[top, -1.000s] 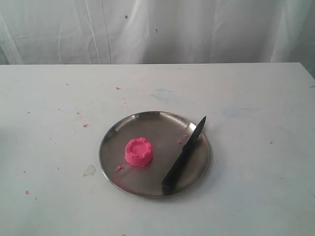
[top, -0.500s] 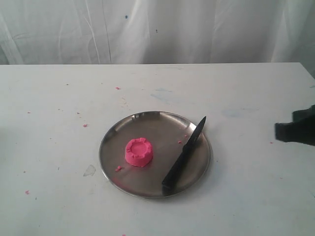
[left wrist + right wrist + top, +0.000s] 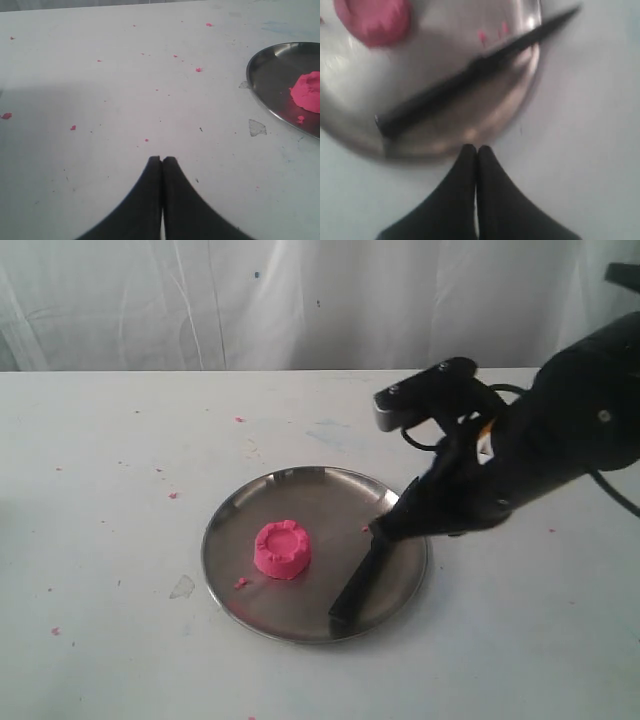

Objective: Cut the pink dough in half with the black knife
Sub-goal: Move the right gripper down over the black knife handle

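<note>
**Open up before taking the knife**

The right tool hovers over the plate's rim, jaws pressed together and empty. It should spread them, then clamp the knife by its handle at that rim. The dough sits near the plate's middle. The left tool is likewise closed and empty.

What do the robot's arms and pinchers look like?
The right arm is chunky and black, with a grey block, looping black cables and a small orange patch. The left gripper and right gripper are smooth, black and straight-edged, narrowing to blunt tips.
</note>
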You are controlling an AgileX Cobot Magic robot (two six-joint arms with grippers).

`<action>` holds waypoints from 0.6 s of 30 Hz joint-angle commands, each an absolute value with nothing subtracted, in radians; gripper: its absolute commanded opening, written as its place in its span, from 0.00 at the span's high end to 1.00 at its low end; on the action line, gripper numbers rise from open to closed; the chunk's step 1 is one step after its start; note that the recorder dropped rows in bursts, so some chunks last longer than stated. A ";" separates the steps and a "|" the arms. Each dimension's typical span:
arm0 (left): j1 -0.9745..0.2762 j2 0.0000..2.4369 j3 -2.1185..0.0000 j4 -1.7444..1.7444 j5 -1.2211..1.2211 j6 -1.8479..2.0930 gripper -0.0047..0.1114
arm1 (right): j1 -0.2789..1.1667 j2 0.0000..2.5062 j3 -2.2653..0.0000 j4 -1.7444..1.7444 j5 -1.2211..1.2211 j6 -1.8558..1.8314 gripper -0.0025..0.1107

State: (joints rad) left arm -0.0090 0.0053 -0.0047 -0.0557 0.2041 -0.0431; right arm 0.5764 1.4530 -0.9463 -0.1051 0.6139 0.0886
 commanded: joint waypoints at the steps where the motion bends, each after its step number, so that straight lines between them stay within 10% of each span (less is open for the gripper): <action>1: -0.015 0.000 0.000 -0.054 0.202 -0.045 0.96 | 0.587 1.528 -0.954 -0.101 0.262 0.102 0.98; 6: -0.015 0.000 0.000 -0.054 0.202 -0.045 0.96 | 0.587 1.618 -0.962 -0.101 0.225 0.079 0.93; 12: -0.015 0.000 0.000 -0.054 0.202 -0.045 0.96 | 0.587 1.731 -1.043 -0.084 0.427 0.055 0.49; 18: -0.015 0.000 0.000 -0.054 0.202 -0.045 0.96 | 0.587 1.820 -1.075 0.049 0.502 0.123 0.47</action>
State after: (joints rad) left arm -0.0090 0.0053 -0.0047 -0.0541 0.2041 -0.0431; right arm 0.5860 1.7834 -1.0657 0.0389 0.4863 0.0807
